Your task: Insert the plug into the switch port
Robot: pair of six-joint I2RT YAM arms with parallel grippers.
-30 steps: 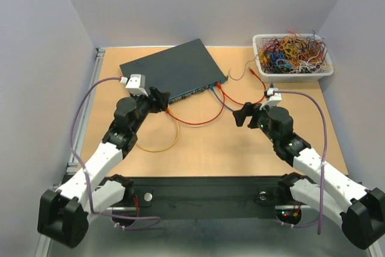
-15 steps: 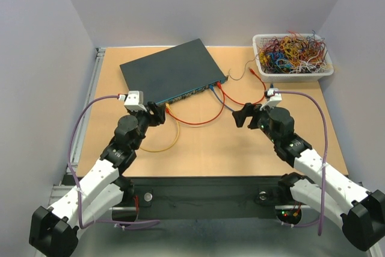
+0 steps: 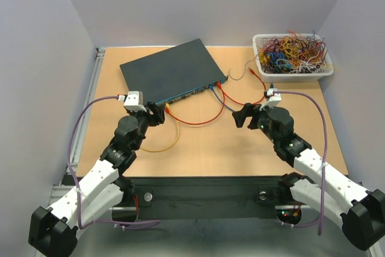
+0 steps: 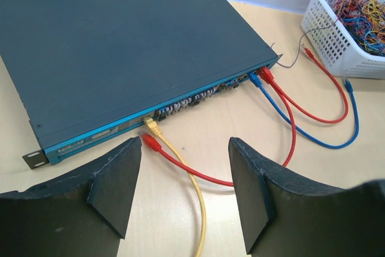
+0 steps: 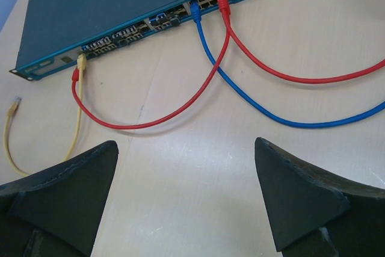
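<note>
Left gripper (image 4: 183, 154): the jaws stand wide apart and hold nothing. It hovers well above the desk (image 4: 216, 124), aimed at the front face of the switch (image 4: 132, 40).

The red plug (image 4: 151, 142) lies loose on the desk just in front of that face. It sits just beside the seated yellow plug (image 4: 151, 126) and near the switch port (image 4: 171, 108) row, but not in it. You cannot tell at this size which socket is free.

Handling, as a judgement: treat the plug as light, rigid plastic with a thin latch tab that may snap. Its cable looks limp yet springy and may tug the plug sideways. Take hold across the flat sides of the plug body, behind the nose, and leave the nose clear. Do not pinch the cable.

Right gripper (image 5: 185, 167): fully open, empty, well apart from the switch.

Views: the left wrist view shows the gap between red plug and face, while the top view renders it too small. The right wrist view alone shows a loose yellow connector (image 5: 13, 106) at far left. Only the top view shows both arms together
</note>
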